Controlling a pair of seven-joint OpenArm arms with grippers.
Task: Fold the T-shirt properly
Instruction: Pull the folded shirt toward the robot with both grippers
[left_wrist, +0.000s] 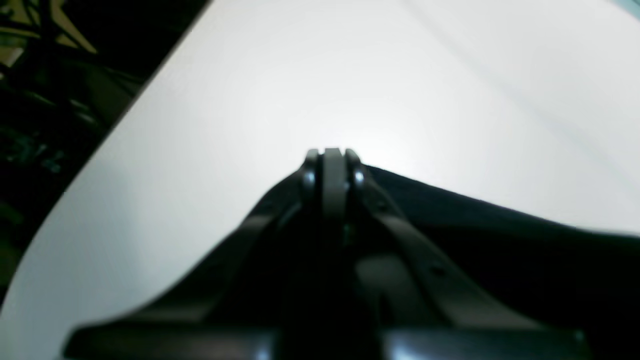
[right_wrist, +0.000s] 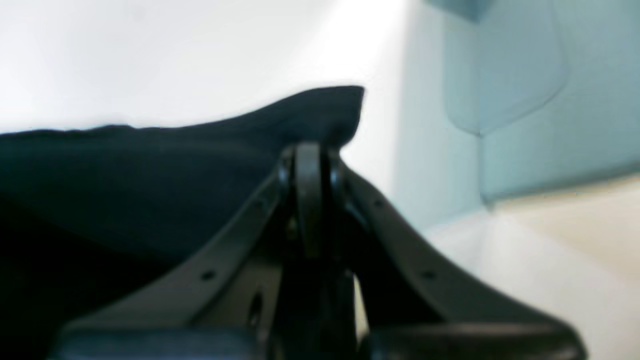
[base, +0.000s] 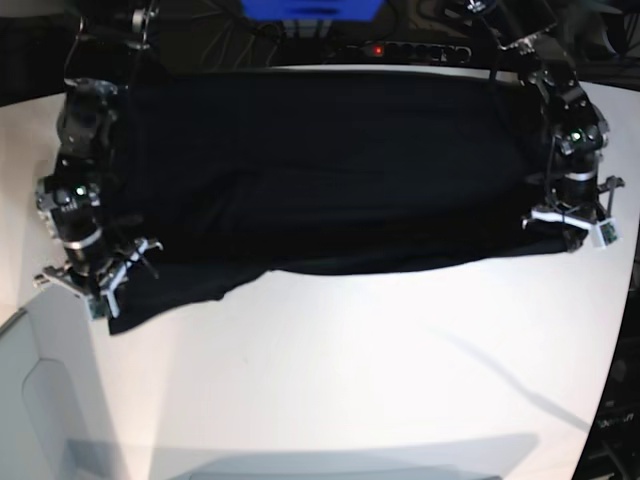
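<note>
The T-shirt (base: 320, 170) lies spread wide across the far half of the white table (base: 360, 380), its near edge hanging in a shallow curve between the two arms. That sag suggests the cloth is being held at both ends along that edge, probably to carry it over for a fold.

The right gripper (right_wrist: 310, 150) has its jaws pressed together, pinching a corner of the black cloth, which stands up just past the fingertips. In the base view it sits at the shirt's near corner on that view's left (base: 95, 280), close to the table's edge.

The left gripper (left_wrist: 332, 152) is likewise pressed together at the shirt's edge, and the dark cloth runs off from its tip to one side; it looks to be pinching the cloth, though the blur hides the contact itself. In the base view it is at the opposite near corner (base: 575, 222).

The near half of the table is bare, which gives open room for drawing the edge forward; both arms work close to the table's side edges
</note>
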